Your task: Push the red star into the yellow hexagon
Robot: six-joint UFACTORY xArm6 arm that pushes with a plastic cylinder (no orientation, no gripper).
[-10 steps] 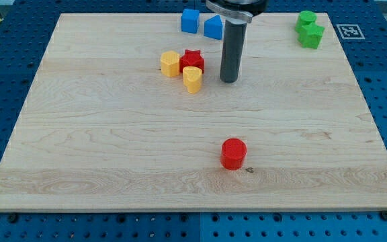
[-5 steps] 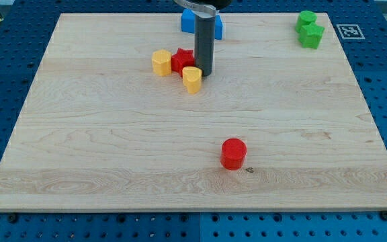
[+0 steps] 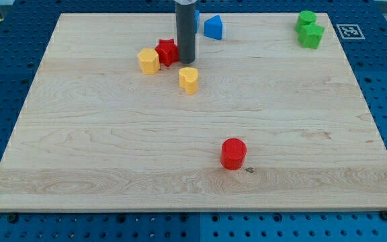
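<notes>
The red star (image 3: 167,52) lies at the board's upper middle left. The yellow hexagon (image 3: 148,60) sits just to its left and touches it. My tip (image 3: 187,60) rests on the board against the star's right side. A second yellow block (image 3: 189,79), rounded in shape, lies just below my tip, apart from the star.
A red cylinder (image 3: 234,153) stands at the lower middle. A blue block (image 3: 213,27) lies right of the rod at the top edge; another blue block (image 3: 196,18) shows partly behind the rod. Two green blocks (image 3: 308,30) sit at the top right corner of the wooden board (image 3: 79,134).
My tip moved left and slightly up, from right of the blocks to the star's right side. The star and the hexagon slid left together. The rounded yellow block stayed nearly in place.
</notes>
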